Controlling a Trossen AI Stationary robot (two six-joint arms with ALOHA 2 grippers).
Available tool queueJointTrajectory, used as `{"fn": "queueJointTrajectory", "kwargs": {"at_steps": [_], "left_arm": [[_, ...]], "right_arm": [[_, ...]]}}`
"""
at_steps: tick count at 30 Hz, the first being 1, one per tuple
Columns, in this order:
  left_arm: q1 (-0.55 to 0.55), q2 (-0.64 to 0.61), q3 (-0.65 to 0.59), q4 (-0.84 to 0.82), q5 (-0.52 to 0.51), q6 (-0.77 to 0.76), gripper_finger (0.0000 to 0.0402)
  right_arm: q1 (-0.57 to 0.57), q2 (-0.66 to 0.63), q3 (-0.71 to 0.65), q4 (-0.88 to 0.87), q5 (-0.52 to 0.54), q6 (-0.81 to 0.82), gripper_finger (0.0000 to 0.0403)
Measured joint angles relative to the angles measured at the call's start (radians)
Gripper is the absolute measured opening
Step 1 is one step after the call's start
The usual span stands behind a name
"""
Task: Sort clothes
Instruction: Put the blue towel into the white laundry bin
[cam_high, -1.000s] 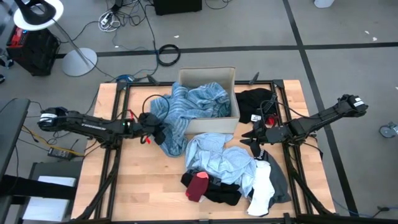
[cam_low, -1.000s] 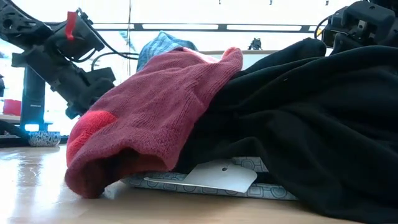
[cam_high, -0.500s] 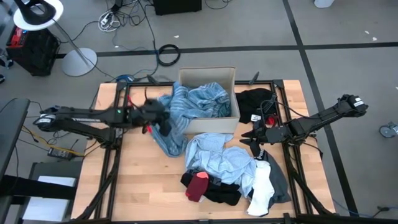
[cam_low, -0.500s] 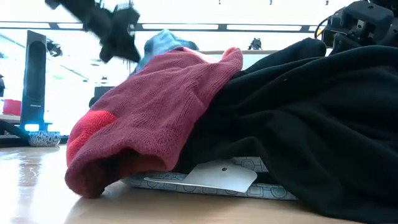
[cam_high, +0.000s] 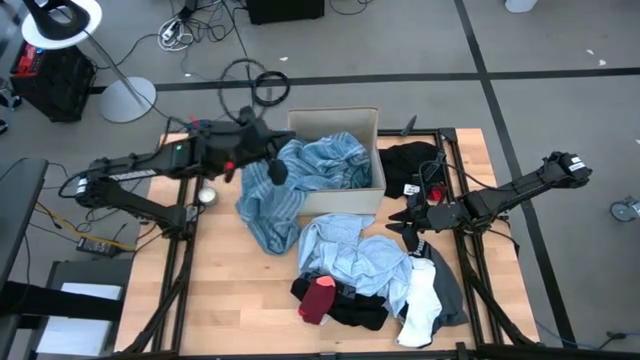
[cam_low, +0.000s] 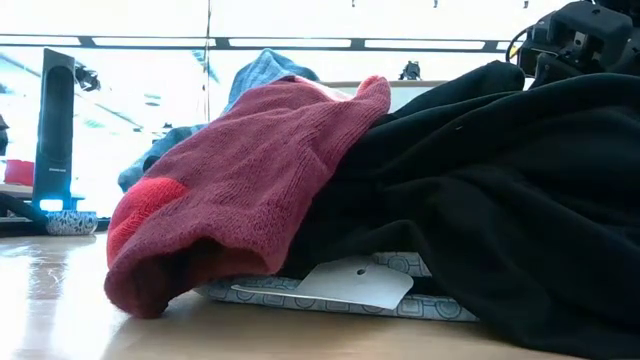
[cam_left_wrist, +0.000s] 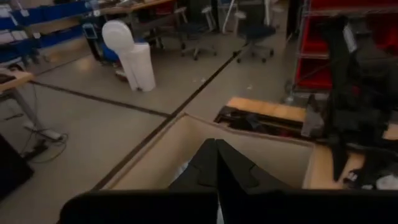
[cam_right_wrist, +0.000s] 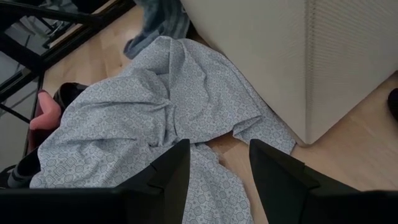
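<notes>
The blue-grey striped garment (cam_high: 300, 180) is the one in play here: half of it is bunched inside the cardboard box (cam_high: 332, 121), and the rest spills over the box's left wall and trails down onto the wooden table (cam_high: 215, 285). In front of the box sits the rest of the pile. There's a light blue patterned piece (cam_high: 352, 258) touching the box's front wall, with a small red piece (cam_high: 319, 298) and black clothing (cam_high: 355, 308) at its near edge. A white garment (cam_high: 420, 305) and a grey one (cam_high: 452, 290) lie on the right side of the pile. Another black garment (cam_high: 412, 165) lies just right of the box.

The left gripper (cam_high: 275, 170) is up over the box's left edge, high above the striped cloth. From its wrist cam the fingers (cam_left_wrist: 233, 171) look pressed together, pointing into the box. It isn't pinching the striped fabric; there's nothing between the fingers.

The right gripper (cam_high: 402, 225) hovers low at the box's front right corner, just above the light blue piece. Its fingers (cam_right_wrist: 171, 171) are spread apart with nothing between them, only the patterned cloth below.

From table level it's mostly the red piece (cam_low: 240, 190) leaning on black fabric (cam_low: 500, 210), with a white tag (cam_low: 350, 285) underneath.
</notes>
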Motion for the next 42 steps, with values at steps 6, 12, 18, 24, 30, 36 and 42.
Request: {"fn": "queueJointTrajectory", "kwargs": {"at_steps": [6,12,18,24,30,36,42], "left_arm": [[-0.008,0.035,0.035,-0.131,-0.039,0.005,0.0],[-0.093,-0.067,-0.033,-0.186,-0.146,-0.052,0.0],[-0.216,-0.268,-0.263,-0.185,-0.233,-0.176,0.0],[-0.28,-0.43,-0.531,-0.025,-0.214,-0.325,0.0013],[-0.281,-0.473,-0.692,0.059,-0.195,-0.405,0.0063],[-0.267,-0.463,-0.771,0.03,-0.227,-0.471,0.0143],[-0.267,-0.463,-0.854,0.02,-0.189,-0.533,0.0178]], "right_arm": [[0.0,0.0,0.0,-0.004,0.0,0.0,0.0167],[0.0,0.0,0.0,-0.026,0.0,0.0,0.0167],[0.0,0.0,0.0,-0.039,-0.001,0.0,0.0167],[0.0,0.0,0.0,-0.028,-0.001,0.002,0.0167],[0.0,0.0,0.0,-0.014,-0.001,0.003,0.0167],[0.0,0.0,0.0,-0.011,-0.001,0.007,0.0167],[0.0,0.0,0.0,-0.011,-0.001,0.006,0.0167]]}}
